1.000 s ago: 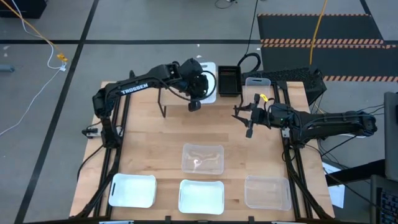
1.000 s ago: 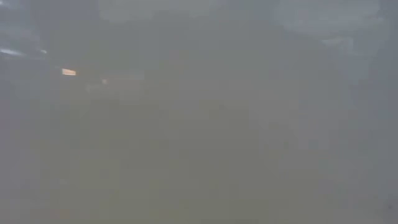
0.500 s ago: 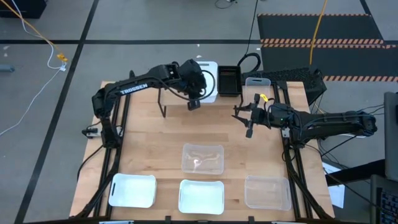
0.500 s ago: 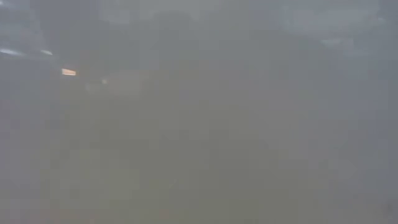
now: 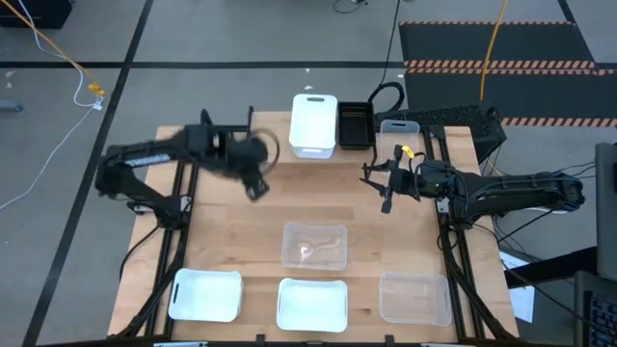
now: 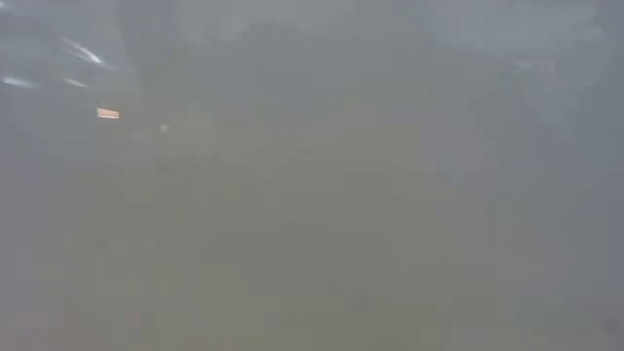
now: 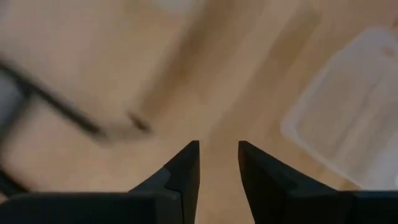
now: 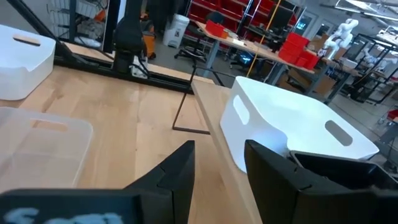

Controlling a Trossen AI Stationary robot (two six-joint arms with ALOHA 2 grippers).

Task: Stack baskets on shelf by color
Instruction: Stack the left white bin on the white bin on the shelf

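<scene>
Now the white basket (image 5: pixel 313 123) is seen left on the shelf (image 5: pixel 280 130) beside the black basket (image 5: pixel 355 124), well behind the withdrawn left pincer (image 5: pixel 254 189), slightly parted and empty. Two white baskets await. The right pincer (image 5: pixel 384 183) hovers open, empty.

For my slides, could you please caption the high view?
Opaque white plastic basket sits on the light-wood shelf; left hand hovers nearby.
</scene>
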